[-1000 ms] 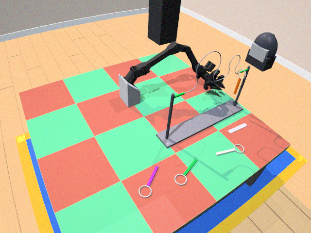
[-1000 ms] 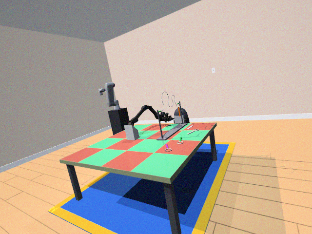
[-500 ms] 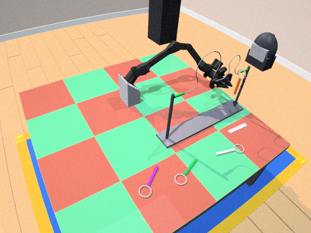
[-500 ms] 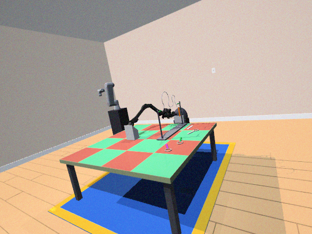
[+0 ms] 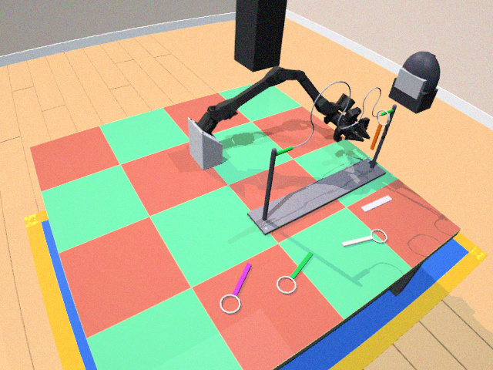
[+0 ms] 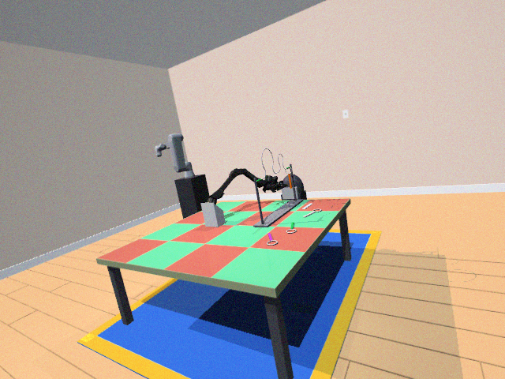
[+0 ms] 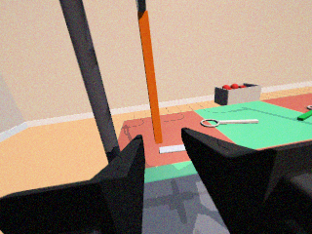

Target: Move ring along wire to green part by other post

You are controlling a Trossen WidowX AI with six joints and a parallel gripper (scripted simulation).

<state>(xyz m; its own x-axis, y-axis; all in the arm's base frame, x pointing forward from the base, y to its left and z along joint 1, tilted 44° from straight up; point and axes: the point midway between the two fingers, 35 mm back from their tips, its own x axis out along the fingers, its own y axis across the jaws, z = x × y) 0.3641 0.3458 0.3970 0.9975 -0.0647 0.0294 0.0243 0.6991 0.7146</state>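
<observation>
The jaws (image 5: 367, 134) are standing partly open, gripping nothing, pointing toward the orange handle (image 5: 376, 136) (image 6: 290, 180) (image 7: 151, 78); the ring (image 5: 377, 120) is hanging on the green wire end beside the far post (image 5: 383, 137) (image 6: 292, 183) (image 7: 90, 73); the near post (image 5: 269, 185) (image 6: 259, 204) is standing well apart; spare ring tools, magenta (image 5: 242, 279) (image 6: 270, 237), green (image 5: 301, 265) (image 6: 292, 225) and white (image 5: 358, 240) (image 6: 312, 213) (image 7: 239, 121), are lying on the tabletop (image 5: 119, 270) (image 6: 196, 260) (image 7: 278, 129).

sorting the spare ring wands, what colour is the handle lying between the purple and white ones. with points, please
Green (image 5: 302, 265) (image 6: 292, 225) (image 7: 305, 115); the top view shows it best.

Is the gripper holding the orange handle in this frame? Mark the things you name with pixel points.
No, the wrist view shows the gripper's (image 5: 368, 134) (image 7: 163, 134) fingers apart, with the orange handle (image 5: 376, 136) (image 6: 290, 180) (image 7: 150, 73) beyond their tips.
</observation>
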